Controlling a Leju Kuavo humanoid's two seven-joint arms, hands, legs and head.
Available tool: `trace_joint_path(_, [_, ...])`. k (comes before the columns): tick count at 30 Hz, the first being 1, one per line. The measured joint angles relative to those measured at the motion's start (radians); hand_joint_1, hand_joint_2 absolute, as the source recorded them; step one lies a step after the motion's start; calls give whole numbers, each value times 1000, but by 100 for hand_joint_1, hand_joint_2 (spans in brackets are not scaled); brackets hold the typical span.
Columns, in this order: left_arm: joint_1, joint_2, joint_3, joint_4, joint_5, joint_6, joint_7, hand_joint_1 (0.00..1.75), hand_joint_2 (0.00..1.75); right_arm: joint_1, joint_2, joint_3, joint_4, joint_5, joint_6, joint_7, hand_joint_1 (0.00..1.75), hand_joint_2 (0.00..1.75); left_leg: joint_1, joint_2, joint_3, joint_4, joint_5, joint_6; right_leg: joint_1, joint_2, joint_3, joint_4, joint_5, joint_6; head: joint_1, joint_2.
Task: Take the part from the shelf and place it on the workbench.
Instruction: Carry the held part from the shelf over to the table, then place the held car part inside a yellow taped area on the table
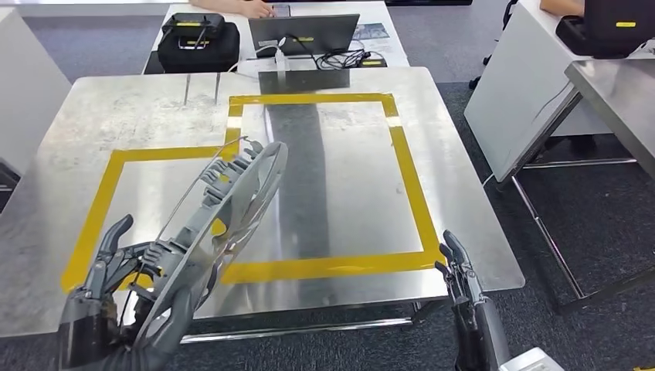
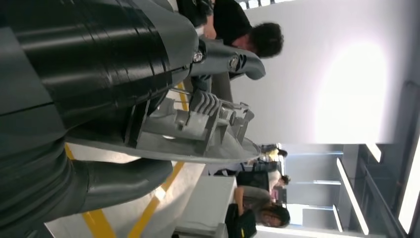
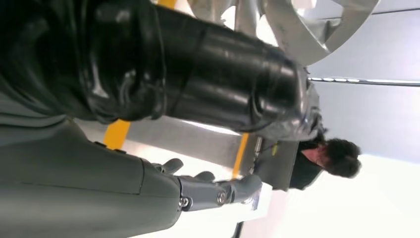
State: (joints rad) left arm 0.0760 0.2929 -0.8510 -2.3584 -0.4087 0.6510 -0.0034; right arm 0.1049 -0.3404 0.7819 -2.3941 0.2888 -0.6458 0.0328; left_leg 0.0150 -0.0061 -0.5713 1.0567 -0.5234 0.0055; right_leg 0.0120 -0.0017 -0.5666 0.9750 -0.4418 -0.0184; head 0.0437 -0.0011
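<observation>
Grey part (image 1: pixel 224 209), a long curved plastic moulding with ribbed clips and a thin wire along its back, is gripped by the left hand (image 1: pixel 116 297) at its lower end. It slants up and away from the hand over the near-left area of the desk (image 1: pixel 463 154), above the near-left stretch of the yellow tape outline (image 1: pixel 409 185); whether it touches the desk surface cannot be told from the head view. Left wrist view shows the underside of the part (image 2: pixel 198 129) up close, ribs and clips visible, with the left hand (image 2: pixel 89 74) wrapped on it, thumb below and dark fingers above.

Right hand (image 1: pixel 463 286) sits at the near-right corner of the desk, just off the near edge, fingers fairly straight and loosely apart, holding nothing. Right wrist view shows its fingers (image 3: pixel 218 191) extended, nothing in them, plus a piece of the part (image 3: pixel 297 29) at the frame edge.

Far edge of the desk: laptop (image 1: pixel 303 35), black cases (image 1: pixel 197 42), cables (image 1: pixel 340 58). A person's hand (image 1: pixel 251 8) beyond the laptop; wrist views show a seated person (image 3: pixel 327 161) in dark clothes there.
</observation>
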Motion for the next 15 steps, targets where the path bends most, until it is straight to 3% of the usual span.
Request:
trace_joint_path(3, [0,1,0,0,6,1,-9,175,175,-1,0,0,0,-2,0,0,0,0,4,2,-100,173,-65,-7,-5,-1,14,-7,-5,-1,-21,0])
trace_joint_path(4, [1,1,0,0,7,1,-9,175,175,0,0,0,0,-2,0,0,0,0,5,2,-132,217,-71,-10,-5,0,16,-4,-10,0,-26,0])
trace_joint_path(5, [1,1,0,0,7,1,-9,175,175,0,0,0,1,-2,0,0,0,0,6,3,-147,226,-57,-12,-6,1,17,0,-16,2,-31,0])
trace_joint_path(7, [1,2,0,0,6,1,-6,175,175,0,0,0,1,-2,0,1,0,0,11,4,-118,140,13,-17,-9,4,22,15,-31,11,-39,0])
trace_joint_path(9, [1,3,0,0,5,1,-3,175,175,1,0,0,1,-2,0,2,0,0,12,2,-64,30,54,-18,-8,6,17,36,-52,25,-46,0])
trace_joint_path(11, [2,4,0,0,4,1,-2,175,175,2,0,0,1,-3,0,1,0,0,10,-2,-38,-7,49,-9,-6,8,7,48,-68,35,-47,0])
trace_joint_path(15, [5,4,1,0,-1,1,5,175,175,2,0,0,0,3,-1,8,0,0,14,-4,-32,-9,47,13,-11,7,0,72,-86,51,-34,0])
